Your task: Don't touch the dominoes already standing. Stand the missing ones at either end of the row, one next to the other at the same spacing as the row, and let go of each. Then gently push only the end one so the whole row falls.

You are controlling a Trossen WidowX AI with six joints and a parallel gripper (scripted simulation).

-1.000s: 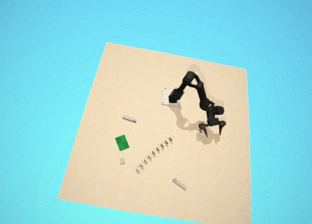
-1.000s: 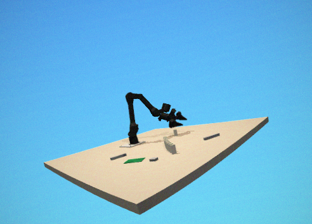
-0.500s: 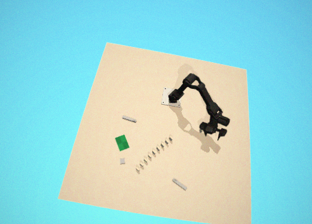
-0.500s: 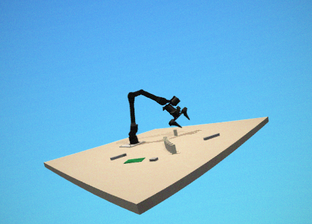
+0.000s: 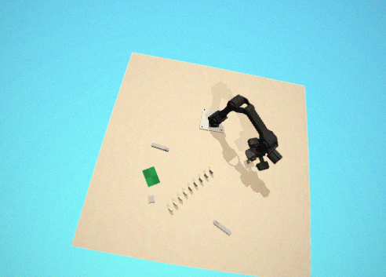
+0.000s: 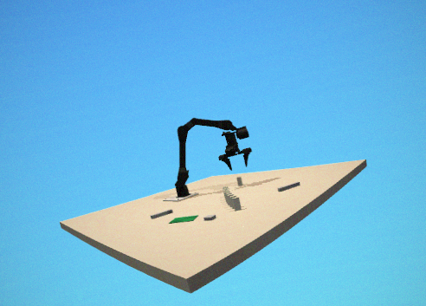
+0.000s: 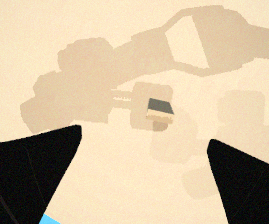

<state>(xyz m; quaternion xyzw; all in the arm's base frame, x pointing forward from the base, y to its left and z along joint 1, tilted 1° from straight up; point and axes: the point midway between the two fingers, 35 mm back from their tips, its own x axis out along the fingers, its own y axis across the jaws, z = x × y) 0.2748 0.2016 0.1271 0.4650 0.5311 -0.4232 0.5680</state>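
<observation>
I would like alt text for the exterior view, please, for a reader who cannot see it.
A black robot arm holds its open, empty claw above a tabletop, where a row of dominoes stands near a green patch.

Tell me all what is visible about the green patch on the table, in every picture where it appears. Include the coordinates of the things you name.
The green patch (image 5: 151,176) (image 6: 183,219) is a flat, thin rectangle in shades of green. It lies on the tan table top, between a gray bar and a small gray block in the top view. Nothing visible rests on it or touches it, except the table. Its material is unclear, and the wrist view does not show it.
</observation>
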